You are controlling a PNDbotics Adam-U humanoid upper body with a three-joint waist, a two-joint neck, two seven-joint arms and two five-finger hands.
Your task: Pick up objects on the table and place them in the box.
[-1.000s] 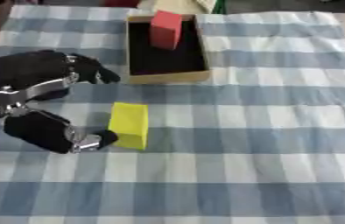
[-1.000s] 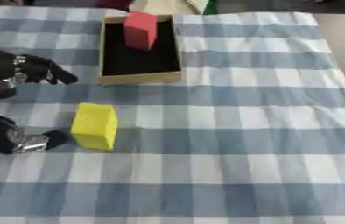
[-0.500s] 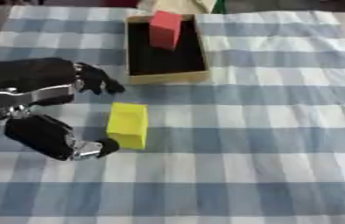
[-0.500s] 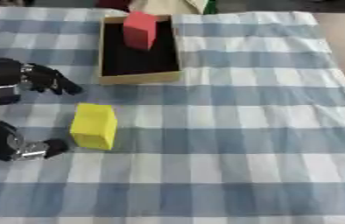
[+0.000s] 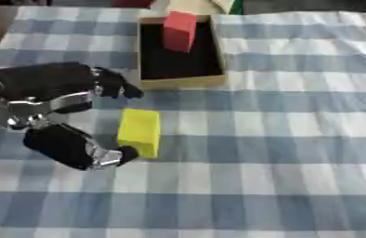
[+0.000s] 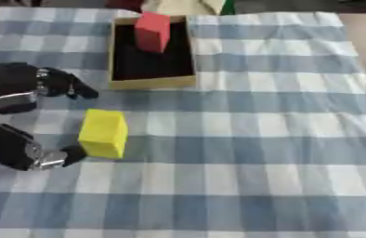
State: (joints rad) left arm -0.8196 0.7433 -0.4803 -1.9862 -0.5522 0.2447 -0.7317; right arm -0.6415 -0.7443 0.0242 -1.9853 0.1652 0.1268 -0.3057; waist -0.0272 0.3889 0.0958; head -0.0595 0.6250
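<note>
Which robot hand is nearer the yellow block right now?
Left. The left robot hand is open beside the yellow block, its thumb tip at the block's lower left corner. The right robot hand appears in neither view.

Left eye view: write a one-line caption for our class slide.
Robot's left hand open around a yellow rectangular block on the blue-checked tablecloth; a red block already stands in the tan cardboard box.

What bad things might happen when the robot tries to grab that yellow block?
The left hand is open around the yellow block, with only its thumb tip near the block's lower corner, so closing might push the block away or tip it instead of pinching it. The box already holds a red block at its far end, so the yellow one might bump it if dropped there.
</note>
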